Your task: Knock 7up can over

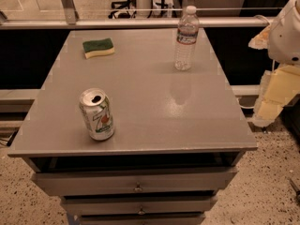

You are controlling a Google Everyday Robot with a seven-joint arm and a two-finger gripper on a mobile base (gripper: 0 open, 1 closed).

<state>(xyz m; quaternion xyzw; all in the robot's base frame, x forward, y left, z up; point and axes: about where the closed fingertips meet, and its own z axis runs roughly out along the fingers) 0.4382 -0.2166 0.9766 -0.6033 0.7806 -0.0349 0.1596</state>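
Note:
The 7up can (97, 115) stands upright near the front left of the grey table top (154, 97). It is silver with a white and green label, a red dot, and an opened pull-tab top. My gripper (271, 106) hangs off the table's right side, below the white arm housing (287, 29), well above table height. It is far to the right of the can and touches nothing.
A clear plastic water bottle (186, 39) stands upright at the back right of the table. A green and yellow sponge (98, 47) lies at the back left. Drawers (137, 182) sit under the table's front edge. A rail (140, 23) runs behind the table.

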